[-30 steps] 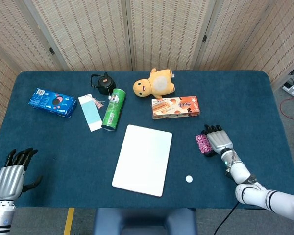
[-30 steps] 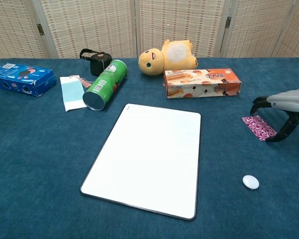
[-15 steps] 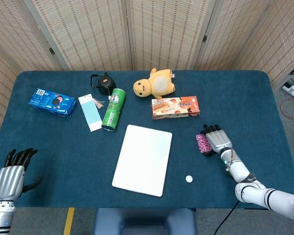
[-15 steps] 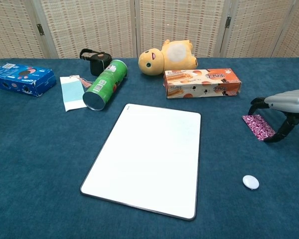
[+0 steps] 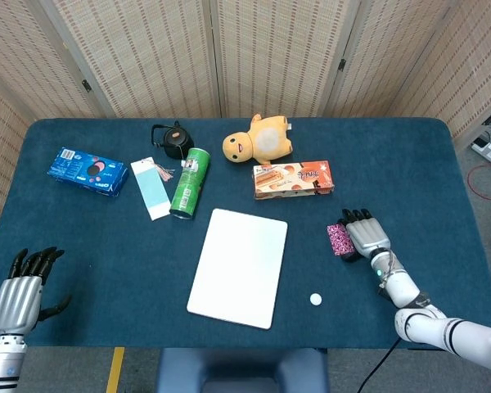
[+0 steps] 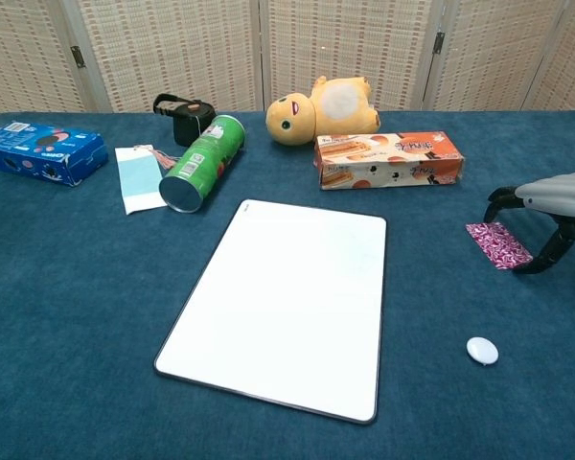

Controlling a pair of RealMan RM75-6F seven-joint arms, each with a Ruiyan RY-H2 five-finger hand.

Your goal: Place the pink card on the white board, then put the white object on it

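Blue counter (image 5: 409, 164) carrying a bare white board (image 5: 238, 268) at centre. Right hand (image 6: 548, 206) arched over the pink card (image 6: 498, 244), fingers apart around it, card flat on the counter right of the board, not lifted. Left hand (image 5: 18, 296) open at near left, holding nothing. White object (image 6: 481, 351) near right of the board. Neither placement is done.

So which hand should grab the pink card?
The right hand. It hovers right over the pink card, fingers arched around it. The left hand sits at the table's near left corner, with the white board between it and the card.
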